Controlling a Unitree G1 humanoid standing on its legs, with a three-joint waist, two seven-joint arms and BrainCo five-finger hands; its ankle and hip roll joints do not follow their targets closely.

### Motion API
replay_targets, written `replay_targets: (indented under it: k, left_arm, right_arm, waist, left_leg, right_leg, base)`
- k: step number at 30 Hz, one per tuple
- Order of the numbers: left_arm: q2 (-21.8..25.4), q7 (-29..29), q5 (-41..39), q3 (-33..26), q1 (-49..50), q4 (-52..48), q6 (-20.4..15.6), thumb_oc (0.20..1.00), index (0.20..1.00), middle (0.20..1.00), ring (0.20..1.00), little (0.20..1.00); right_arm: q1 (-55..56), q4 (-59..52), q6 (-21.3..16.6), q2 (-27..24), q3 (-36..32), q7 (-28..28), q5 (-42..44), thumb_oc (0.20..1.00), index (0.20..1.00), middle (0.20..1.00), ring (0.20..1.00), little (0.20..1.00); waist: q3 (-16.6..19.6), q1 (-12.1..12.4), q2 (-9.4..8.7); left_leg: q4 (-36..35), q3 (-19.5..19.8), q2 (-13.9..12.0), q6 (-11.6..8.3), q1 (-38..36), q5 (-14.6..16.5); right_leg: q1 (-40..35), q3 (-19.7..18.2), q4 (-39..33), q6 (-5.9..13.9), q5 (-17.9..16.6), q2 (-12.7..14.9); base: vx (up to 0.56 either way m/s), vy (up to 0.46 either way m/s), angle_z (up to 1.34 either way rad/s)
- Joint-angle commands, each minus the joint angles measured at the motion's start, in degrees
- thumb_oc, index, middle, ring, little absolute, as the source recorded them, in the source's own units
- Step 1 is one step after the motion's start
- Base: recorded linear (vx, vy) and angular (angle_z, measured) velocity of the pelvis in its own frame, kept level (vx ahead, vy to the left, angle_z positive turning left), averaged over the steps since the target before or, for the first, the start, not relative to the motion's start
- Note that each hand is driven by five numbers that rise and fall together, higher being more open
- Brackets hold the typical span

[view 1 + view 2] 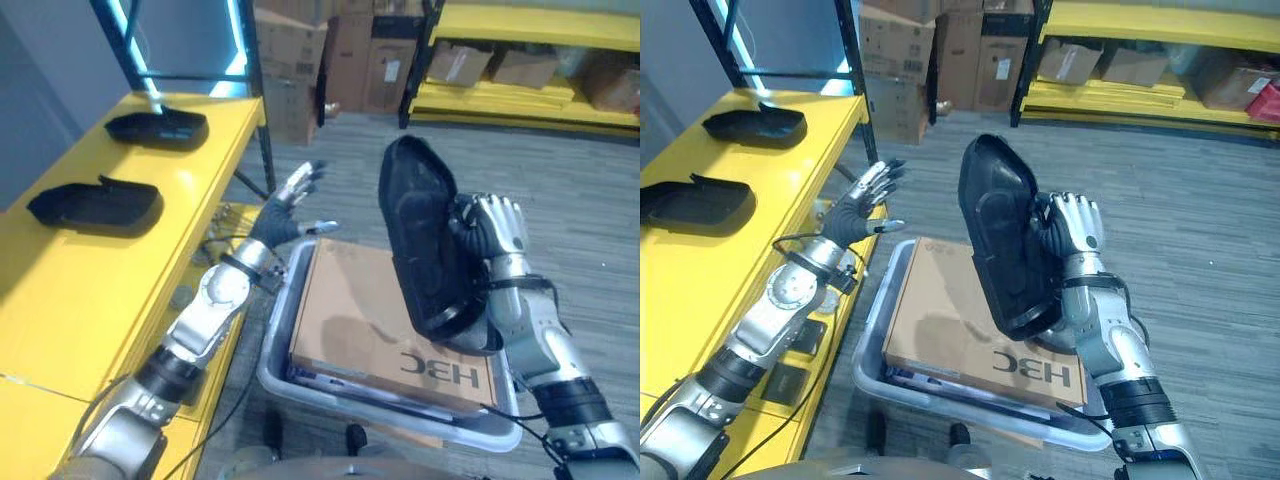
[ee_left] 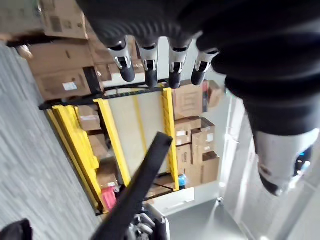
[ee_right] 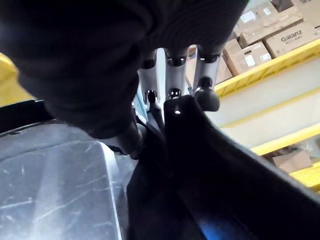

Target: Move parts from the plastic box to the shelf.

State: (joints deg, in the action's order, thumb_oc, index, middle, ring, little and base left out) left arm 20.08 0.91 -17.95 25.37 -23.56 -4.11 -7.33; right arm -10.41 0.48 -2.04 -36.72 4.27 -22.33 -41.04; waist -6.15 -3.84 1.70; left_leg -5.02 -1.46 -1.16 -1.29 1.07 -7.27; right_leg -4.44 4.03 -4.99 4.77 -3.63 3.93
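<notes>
Two flat black plastic parts lie on the long yellow shelf, and the right hand curls its fingers round a third black part held upright above the grey plastic box, while the left hand spreads its fingers wide, touching nothing.

Matt black plastic part, glossy yellow shelf, translucent smooth plastic box, brown cardboard box inside.

Grey plank floor, with yellow racking holding cardboard boxes along the far side.
</notes>
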Motion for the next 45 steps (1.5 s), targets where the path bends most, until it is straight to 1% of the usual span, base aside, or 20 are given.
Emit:
replay_targets:
  k: [1, 2, 4, 7, 9, 14, 16, 17, 23, 27, 28, 29, 33, 37, 39, 42, 45]
  left_arm:
    - [0.15, 1.7, -0.87, 0.55, -2.93, 0.92, -1.51, 1.0, 1.0, 1.0, 1.0, 1.0]
    - [0.15, 1.7, -0.87, 0.55, -2.93, 0.92, -1.51, 1.0, 1.0, 1.0, 1.0, 1.0]
    - [-1.02, 2.28, -1.12, 1.91, -3.31, 1.9, -0.79, 1.0, 1.0, 1.0, 1.0, 1.0]
    - [-1.57, 2.6, -1.02, 2.46, -3.68, 2.61, -0.49, 1.0, 1.0, 1.0, 1.0, 1.0]
    - [-3.11, 4.48, 0.26, 3.46, -4.5, 4.75, -0.17, 1.0, 1.0, 1.0, 1.0, 1.0]
    - [-4.96, 9.55, 3.11, 2.49, -4.15, 6.72, -0.87, 1.0, 1.0, 1.0, 1.0, 1.0]
    - [-5.0, 9.62, 3.17, 2.52, -4.14, 6.74, -0.89, 1.0, 1.0, 1.0, 1.0, 1.0]
    - [-5.84, 11.82, 3.6, 2.21, -3.79, 7.3, -1.22, 1.0, 1.0, 1.0, 1.0, 1.0]
    - [-7.26, 14.13, 3.43, 3.7, -4.45, 9.27, -1.36, 1.0, 1.0, 1.0, 1.0, 1.0]
    - [-8.42, 10.47, -4.95, 6.15, -5.24, 8.85, -1.41, 1.0, 1.0, 1.0, 1.0, 1.0]
    - [-8.66, 9.03, -9.44, 6.92, -5.35, 7.91, -1.43, 1.0, 1.0, 1.0, 1.0, 1.0]
    - [-8.6, 8.98, -9.55, 6.88, -5.37, 7.9, -1.42, 1.0, 1.0, 1.0, 1.0, 1.0]
    - [-8.35, 4.96, -17.8, 7.65, -6.17, 6.08, -0.91, 1.0, 1.0, 1.0, 1.0, 1.0]
    - [-6.71, 2.06, -20.81, 7.69, -6.54, 2.6, -0.84, 1.0, 1.0, 1.0, 1.0, 1.0]
    - [-6.47, 1.71, -21.17, 7.72, -6.56, 2.01, -0.85, 1.0, 1.0, 1.0, 1.0, 1.0]
    - [-5.61, 0.96, -19.73, 8.15, -7.67, 0.48, -0.61, 1.0, 1.0, 1.0, 1.0, 1.0]
    - [-5.47, 1.12, -18.7, 8.19, -7.93, 0.4, -0.88, 1.0, 1.0, 1.0, 1.0, 1.0]
  right_arm:
    - [-3.65, -4.59, -0.18, -0.91, -1.14, -5.98, -2.61, 0.2, 0.2, 0.2, 0.2, 0.2]
    - [-3.65, -4.59, -0.18, -0.91, -1.14, -5.98, -2.61, 0.2, 0.2, 0.2, 0.2, 0.2]
    - [-4.81, -5.56, 0.05, -0.36, -0.09, -7.87, -4.31, 0.2, 0.2, 0.2, 0.2, 0.2]
    - [-5.29, -5.93, 0.21, 0.0, 0.29, -8.56, -4.67, 0.2, 0.2, 0.2, 0.2, 0.2]
    - [-6.46, -7.4, 0.82, 0.73, 1.51, -10.19, -6.15, 0.2, 0.2, 0.2, 0.2, 0.2]
    - [-6.57, -8.19, 2.62, 1.16, 1.7, -12.73, -7.65, 0.2, 0.2, 0.2, 0.2, 0.2]
    - [-6.57, -8.17, 2.64, 1.14, 1.73, -12.77, -7.65, 0.2, 0.2, 0.2, 0.2, 0.2]
    - [-6.33, -8.29, 3.27, 1.51, 1.62, -14.22, -7.65, 0.2, 0.2, 0.2, 0.2, 0.2]
    - [-6.84, -8.55, 4.56, 1.92, 2.02, -16.74, -8.1, 0.2, 0.2, 0.2, 0.2, 0.2]
    - [-9.01, -8.52, 4.89, 2.33, 3.86, -16.66, -9.13, 0.2, 0.2, 0.2, 0.2, 0.2]
    - [-9.56, -8.32, 4.82, 2.55, 4.54, -16.11, -9.17, 0.2, 0.2, 0.2, 0.2, 0.2]
    - [-9.6, -8.3, 4.82, 2.56, 4.57, -16.11, -9.17, 0.2, 0.2, 0.2, 0.2, 0.2]
    - [-10.48, -6.91, 4.86, 2.73, 5.74, -14.59, -8.9, 0.2, 0.2, 0.2, 0.2, 0.2]
    - [-11.36, -5.45, 4.52, 2.65, 6.34, -13.18, -8.57, 0.2, 0.2, 0.2, 0.2, 0.2]
    - [-11.41, -5.29, 4.42, 2.62, 6.44, -12.94, -8.54, 0.2, 0.2, 0.2, 0.2, 0.2]
    - [-11.97, -4.98, 3.5, 2.97, 7.22, -11.65, -7.93, 0.2, 0.2, 0.2, 0.2, 0.2]
    - [-12.05, -5.0, 3.2, 3.19, 7.35, -11.54, -7.63, 0.2, 0.2, 0.2, 0.2, 0.2]
  waist:
    - [2.29, 1.15, -2.63]
    - [2.29, 1.15, -2.63]
    - [2.41, 1.09, -2.54]
    - [2.45, 1.02, -2.55]
    - [2.42, 0.96, -2.57]
    - [2.49, 1.02, -2.82]
    - [2.5, 1.02, -2.8]
    - [2.5, 0.96, -2.89]
    - [2.38, 0.71, -2.97]
    - [2.41, 0.56, -2.88]
    - [2.49, 0.55, -2.8]
    - [2.5, 0.53, -2.81]
    - [2.52, 0.45, -2.64]
    - [2.57, 0.59, -2.52]
    - [2.59, 0.67, -2.51]
    - [2.5, 0.82, -2.52]
    - [2.48, 0.88, -2.55]
  left_leg:
    - [0.02, -0.06, -2.42, -0.86, -8.36, 10.77]
    - [0.02, -0.06, -2.42, -0.86, -8.36, 10.77]
    - [0.02, -0.17, -2.52, -0.9, -8.91, 10.88]
    - [0.02, -0.15, -2.6, -0.89, -9.12, 10.94]
    - [0.02, -0.08, -2.74, -0.88, -9.75, 11.1]
    - [0.02, -0.09, -2.79, -0.91, -10.04, 11.19]
    - [0.02, -0.09, -2.79, -0.91, -10.04, 11.19]
    - [0.02, -0.11, -2.83, -0.91, -10.11, 11.2]
    - [0.02, -0.06, -2.87, -0.86, -10.04, 11.09]
    - [0.02, -0.16, -2.88, -0.8, -9.99, 11.1]
    - [0.02, -0.16, -2.86, -0.79, -9.95, 11.08]
    - [0.02, -0.17, -2.86, -0.79, -9.93, 11.08]
    - [0.02, -0.17, -2.83, -0.81, -9.8, 10.98]
    - [0.02, -0.17, -2.79, -0.83, -9.69, 10.96]
    - [0.02, -0.14, -2.75, -0.82, -9.67, 10.95]
    - [0.02, 0.09, -2.74, -0.79, -9.48, 10.84]
    - [0.02, 0.14, -2.72, -0.76, -9.49, 10.84]
  right_leg:
    - [-0.8, 0.48, 0.58, 3.0, 4.12, 2.68]
    - [-0.8, 0.48, 0.58, 3.0, 4.12, 2.68]
    - [-1.28, 0.47, 0.51, 2.9, 4.36, 2.56]
    - [-1.46, 0.44, 0.53, 2.85, 4.46, 2.53]
    - [-2.05, 0.48, 0.57, 2.72, 4.75, 2.49]
    - [-2.45, 0.55, 0.47, 2.62, 4.86, 2.38]
    - [-2.45, 0.55, 0.47, 2.62, 4.86, 2.37]
    - [-2.49, 0.61, 0.46, 2.62, 4.82, 2.37]
    - [-2.17, 0.53, 0.67, 2.63, 4.72, 2.31]
    - [-2.0, 0.35, 0.76, 2.64, 4.65, 2.35]
    - [-1.93, 0.33, 0.8, 2.65, 4.61, 2.37]
    - [-1.91, 0.33, 0.8, 2.65, 4.61, 2.37]
    - [-1.83, 0.29, 0.95, 2.64, 4.54, 2.42]
    - [-1.85, 0.39, 0.94, 2.67, 4.46, 2.5]
    - [-1.86, 0.41, 0.96, 2.66, 4.49, 2.49]
    - [-1.88, 0.51, 0.99, 2.61, 4.56, 2.48]
    - [-1.96, 0.56, 0.98, 2.61, 4.57, 2.54]
  base:
    - [0.01, -0.005, -0.05]
    - [0.0, 0.0, 0.0]
    - [0.0, 0.0, 0.0]
    - [0.0, 0.0, 0.0]
    - [0.0, 0.0, 0.0]
    - [0.0, 0.0, 0.0]
    - [0.0, 0.0, 0.0]
    - [0.0, 0.0, 0.0]
    - [0.0, 0.0, 0.0]
    - [0.0, 0.0, 0.0]
    - [0.0, 0.0, 0.0]
    - [0.0, 0.0, 0.0]
    - [0.0, 0.0, 0.0]
    - [0.0, 0.0, 0.0]
    - [0.0, 0.0, 0.0]
    - [0.0, 0.0, 0.0]
    - [0.0, 0.0, 0.0]
